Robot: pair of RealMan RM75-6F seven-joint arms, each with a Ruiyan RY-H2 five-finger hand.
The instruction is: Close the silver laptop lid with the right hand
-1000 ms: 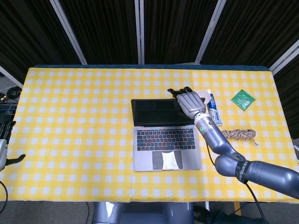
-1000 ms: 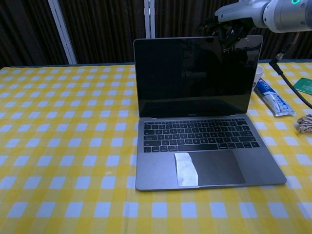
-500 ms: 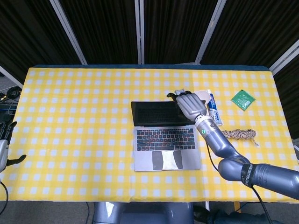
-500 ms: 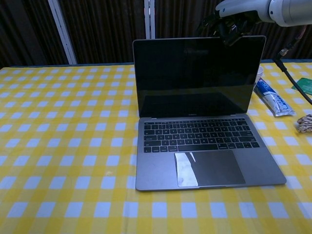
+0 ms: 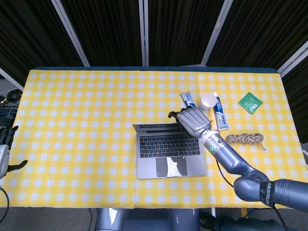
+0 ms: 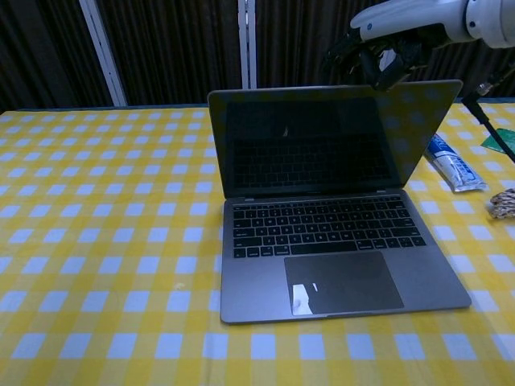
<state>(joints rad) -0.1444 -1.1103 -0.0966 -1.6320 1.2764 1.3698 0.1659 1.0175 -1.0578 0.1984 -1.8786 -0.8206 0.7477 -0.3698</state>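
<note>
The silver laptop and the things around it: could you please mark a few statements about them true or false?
1. The silver laptop has its lid fully shut. False: the lid is partly lowered, with keyboard and screen on show in the chest view.
2. The right hand rests on the lid's top edge near its right corner. True.
3. The white paper cup stands on the laptop's keyboard. False: it stands on the yellow checked tablecloth, beyond the laptop.
4. The coil of braided rope lies to the right of the laptop. True.
5. The left hand holds the small green packet. False: it is at the table's left edge, far from the packet.
</note>
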